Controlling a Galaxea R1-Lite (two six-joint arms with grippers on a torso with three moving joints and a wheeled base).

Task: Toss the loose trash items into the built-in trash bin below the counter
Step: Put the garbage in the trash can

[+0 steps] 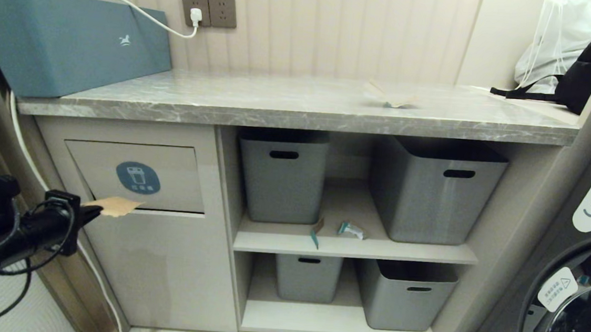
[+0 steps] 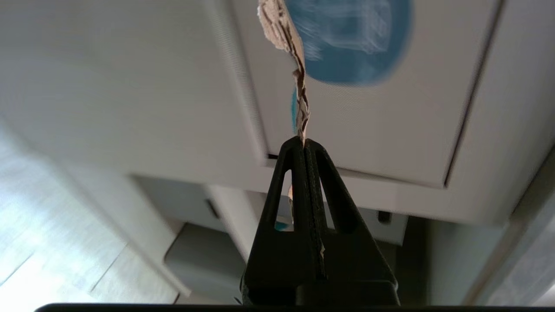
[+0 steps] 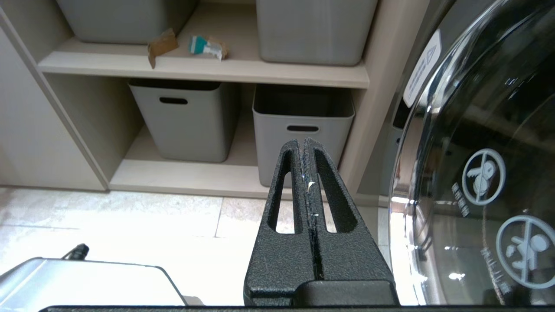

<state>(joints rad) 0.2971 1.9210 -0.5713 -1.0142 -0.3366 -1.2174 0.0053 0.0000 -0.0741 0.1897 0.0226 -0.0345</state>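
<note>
My left gripper [image 1: 92,212] is shut on a torn brown paper scrap [image 1: 115,205], held edge-on just in front of the lower left corner of the trash bin flap [image 1: 172,196] with its blue sticker [image 1: 138,177]. In the left wrist view the scrap [image 2: 284,30] sticks out of the gripper [image 2: 303,141] towards the flap [image 2: 390,130]. Another brown scrap [image 1: 393,97] lies on the counter [image 1: 279,106]. A small brown-and-teal scrap [image 1: 316,232] and a crumpled teal-and-white wrapper [image 1: 351,229] lie on the middle shelf. My right gripper [image 3: 303,143] is shut and empty, low by the washer.
Grey tubs [image 1: 281,178] stand on both shelves to the right of the bin. A teal-blue box [image 1: 68,42] with a white cable sits on the counter's left end. A washing machine door [image 1: 579,315] is at the right, and bags [image 1: 563,44] lie at the back right.
</note>
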